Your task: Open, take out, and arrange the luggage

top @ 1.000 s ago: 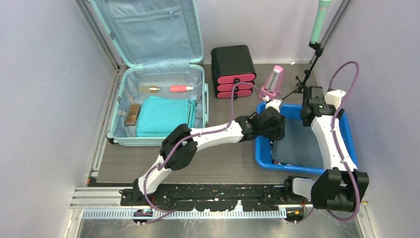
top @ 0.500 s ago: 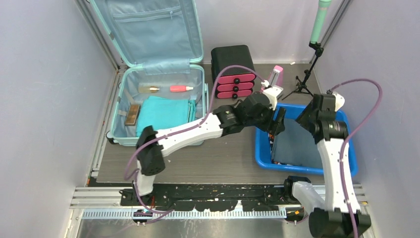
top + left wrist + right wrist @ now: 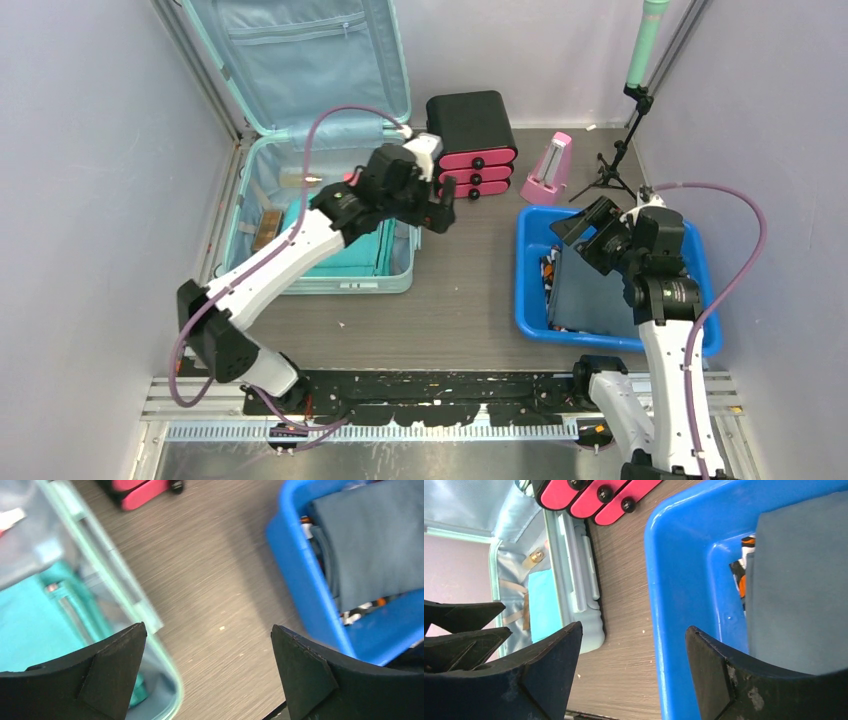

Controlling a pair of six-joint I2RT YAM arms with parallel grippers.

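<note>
Status: luggage open, unloading partly complete

The luggage [image 3: 300, 60] lies at the far left of the table, its lid raised against the back wall and the inside of its base facing up. The opening step therefore counts as done. A folded grey cloth [image 3: 600, 295] lies in the blue tub [image 3: 528, 300] at the right, so the removal step appears to be under way. A folded teal cloth [image 3: 360, 255], a flat brown item [image 3: 265, 230] and a bottle [image 3: 300, 180] lie in the base, which suggests that removal and arranging are not yet finished.

The left gripper [image 3: 438, 205] hangs at the right rim of the base, beside the black drawer box [image 3: 470, 125]. Its jaws are spread wide with nothing between them. The right gripper [image 3: 578, 225] hovers over the far left corner of the tub, released and empty.

Only the top view shows the full layout. The left wrist view adds small orange and black items [image 3: 372, 604] tucked under the cloth's edge. The right wrist view shows the bottle's gold cap and the ribbed side wall of the luggage.
</note>
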